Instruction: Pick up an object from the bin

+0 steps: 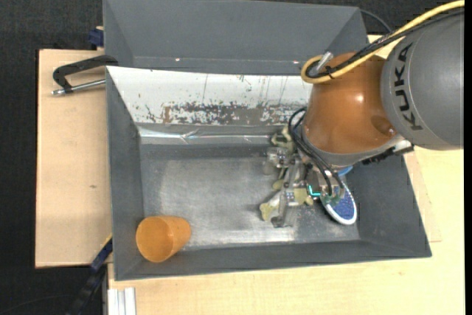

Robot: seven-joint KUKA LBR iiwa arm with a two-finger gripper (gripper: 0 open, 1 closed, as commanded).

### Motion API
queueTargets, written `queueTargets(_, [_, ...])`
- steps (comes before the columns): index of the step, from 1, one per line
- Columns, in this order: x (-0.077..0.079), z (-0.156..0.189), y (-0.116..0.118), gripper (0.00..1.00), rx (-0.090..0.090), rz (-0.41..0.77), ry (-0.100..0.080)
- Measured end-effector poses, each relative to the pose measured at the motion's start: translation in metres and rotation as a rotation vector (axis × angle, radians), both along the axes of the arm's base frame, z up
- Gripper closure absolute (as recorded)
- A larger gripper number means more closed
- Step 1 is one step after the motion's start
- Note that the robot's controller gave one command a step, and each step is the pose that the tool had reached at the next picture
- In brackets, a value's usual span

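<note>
Claw [279,209]: low in the bin [206,192], right of centre; whether it is clenched or released I cannot tell.
Nearest: blue-and-white oval piece [344,209] just beside it; orange cup [162,237] well apart.
Risk: closing here, I may grab bare floor.

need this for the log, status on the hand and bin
Hand low over bin floor, right of centre. Blue-and-white thing close beside it, view's right, part under the arm. Orange cup on its side, near-left corner, far off.

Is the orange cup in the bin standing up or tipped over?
Tipped over: the orange cup lies on its side in the near left corner of the bin, its tapered wall along the floor.
</note>
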State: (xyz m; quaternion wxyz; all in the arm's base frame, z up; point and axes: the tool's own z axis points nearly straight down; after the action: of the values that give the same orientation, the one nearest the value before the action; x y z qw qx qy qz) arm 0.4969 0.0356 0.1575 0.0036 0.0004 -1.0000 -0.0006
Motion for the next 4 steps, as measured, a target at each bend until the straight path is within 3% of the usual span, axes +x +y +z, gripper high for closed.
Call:
queueTargets(1, [-0.004, -0.09, -0.015, 0.0, 0.0, 0.142, -0.001])
queueTargets(2, [0.02, -0.087, -0.07, 0.0, -0.002, 0.365, -0.014])
queueTargets(3, [0.02, -0.087, -0.068, 1.0, 0.001, 0.366, -0.013])
queueTargets(4, [0.017, 0.058, -0.058, 1.0, -0.002, 0.398, -0.022])
